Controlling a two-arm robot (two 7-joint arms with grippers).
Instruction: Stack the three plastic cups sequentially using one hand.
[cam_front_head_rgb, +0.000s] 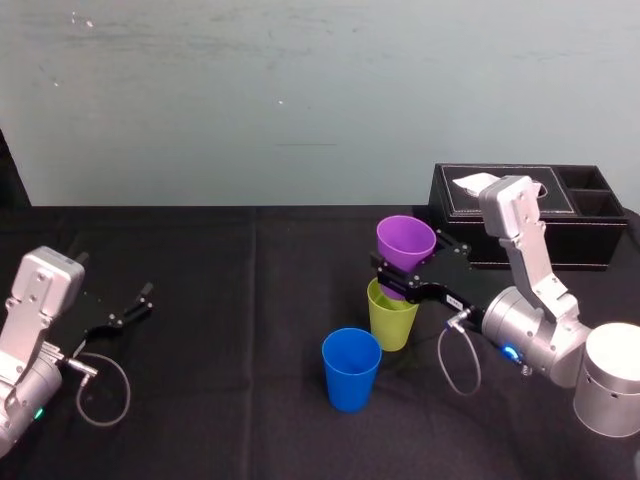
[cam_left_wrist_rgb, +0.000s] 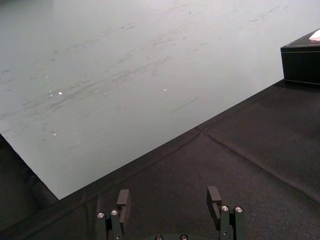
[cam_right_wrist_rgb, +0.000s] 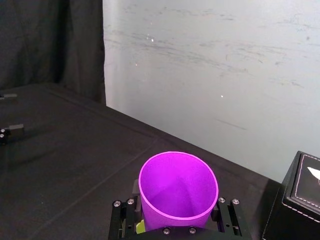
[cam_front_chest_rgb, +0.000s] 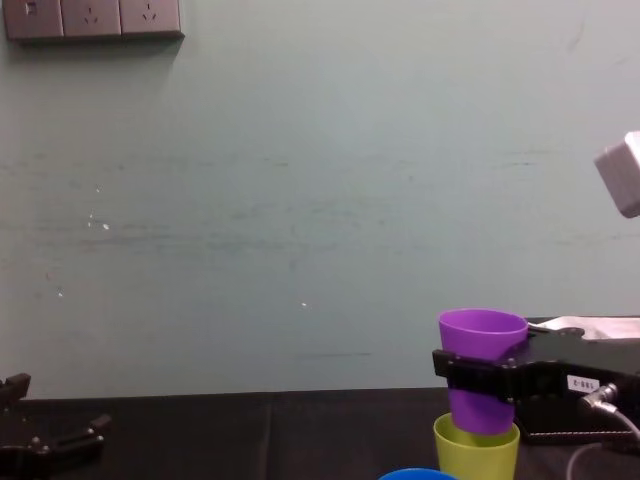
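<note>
Now the right claw (cam_front_head_rgb: 398, 272) is closed across the middle of the smooth purple tapered plastic cup (cam_front_head_rgb: 406, 238), one jaw on each side. It holds the cup upright, and the base seems to be just inside the mouth of the yellow-green plastic cup (cam_front_head_rgb: 392, 320). The bright blue plastic cup (cam_front_head_rgb: 351, 368) stands just beside the yellow-green cup, nearer the robot, on the black cloth surface (cam_front_head_rgb: 220, 340). The left claw (cam_front_head_rgb: 132, 305) is parked well apart from the yellow-green cup, wide open and empty. I judge these cups to be light, thin-walled and slippery. A gentle grip across the body below the rim seems best.
</note>
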